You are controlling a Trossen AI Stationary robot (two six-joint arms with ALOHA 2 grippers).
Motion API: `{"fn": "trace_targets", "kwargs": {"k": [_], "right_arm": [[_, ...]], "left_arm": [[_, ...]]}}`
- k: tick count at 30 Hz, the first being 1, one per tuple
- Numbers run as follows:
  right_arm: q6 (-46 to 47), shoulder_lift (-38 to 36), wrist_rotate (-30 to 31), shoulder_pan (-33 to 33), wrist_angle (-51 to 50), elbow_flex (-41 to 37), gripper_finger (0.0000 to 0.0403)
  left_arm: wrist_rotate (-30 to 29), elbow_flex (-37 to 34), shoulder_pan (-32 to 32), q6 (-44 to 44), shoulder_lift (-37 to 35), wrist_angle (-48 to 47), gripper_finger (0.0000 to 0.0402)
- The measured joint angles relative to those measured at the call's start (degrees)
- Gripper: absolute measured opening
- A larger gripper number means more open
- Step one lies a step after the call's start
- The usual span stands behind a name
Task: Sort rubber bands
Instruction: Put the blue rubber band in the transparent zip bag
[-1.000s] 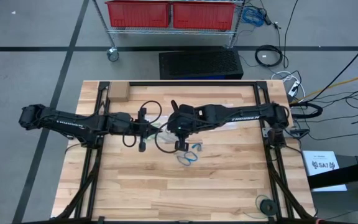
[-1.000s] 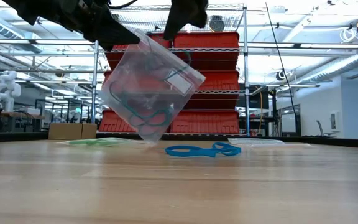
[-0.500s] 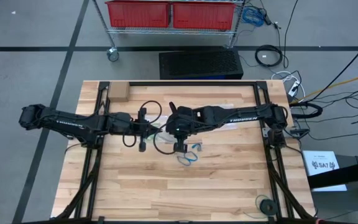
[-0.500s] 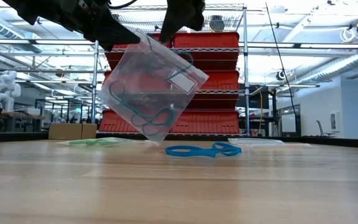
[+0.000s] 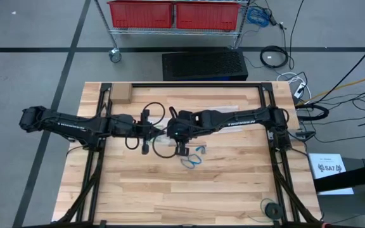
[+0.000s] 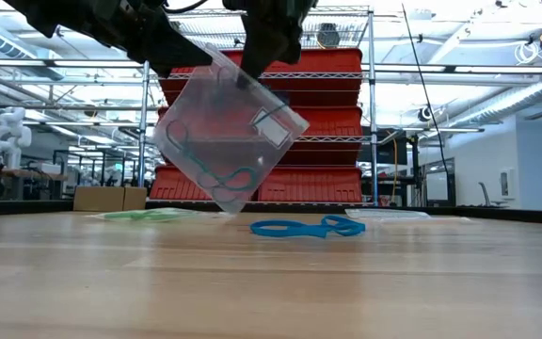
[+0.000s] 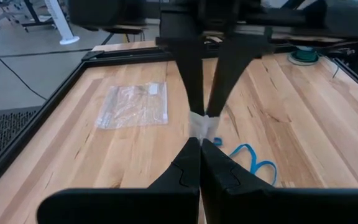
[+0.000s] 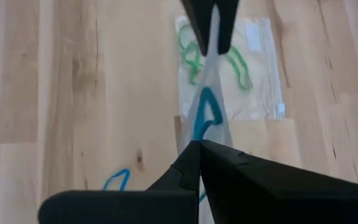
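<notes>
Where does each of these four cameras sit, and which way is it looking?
High view: overhead, looking straight down on the table and both arms.
Low view: at tabletop height, looking level at the lifted clear bag; arms enter from above.
Left wrist view: past the shut left gripper toward the right gripper.
Right wrist view: down past the shut right gripper.
Low and left wrist views share the blue rubber bands.
</notes>
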Motion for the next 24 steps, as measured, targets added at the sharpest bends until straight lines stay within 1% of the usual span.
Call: {"fn": "trace_targets", "kwargs": {"k": [2,5,7,10,13,20,24], "right_arm": [[0.04,-0.23,0.67,-0.16,0.78,0.01,0.0],[-0.01,-0.48,3.79,-0.17,2.22,0.0,0.0],[-0.06,-0.37,4.56,-0.17,2.26,0.01,0.0001],[-1.84,0.76,4.59,-0.16,2.27,0.01,0.002],[-2.72,1.16,4.59,0.36,2.6,-0.03,0.0058],[-2.43,0.41,4.57,1.55,3.81,0.01,0.0172],[-2.41,0.12,4.5,1.89,-0.06,2.75,0.0219]], "left_arm": [[0.0,0.0,0.0,0.0,0.0,-0.17,0.0],[0.0,0.0,0.0,0.0,0.0,-0.12,0.0],[0.0,0.0,0.0,0.0,0.0,-0.13,0.0],[0.0,0.0,0.0,0.0,0.0,-0.13,0.0],[0.0,0.0,0.0,0.0,0.02,-0.07,0.0],[0.0,0.0,-0.02,0.0,0.01,0.24,0.0],[0.0,0.0,-0.02,0.0,0.0,0.26,0.0]]}}
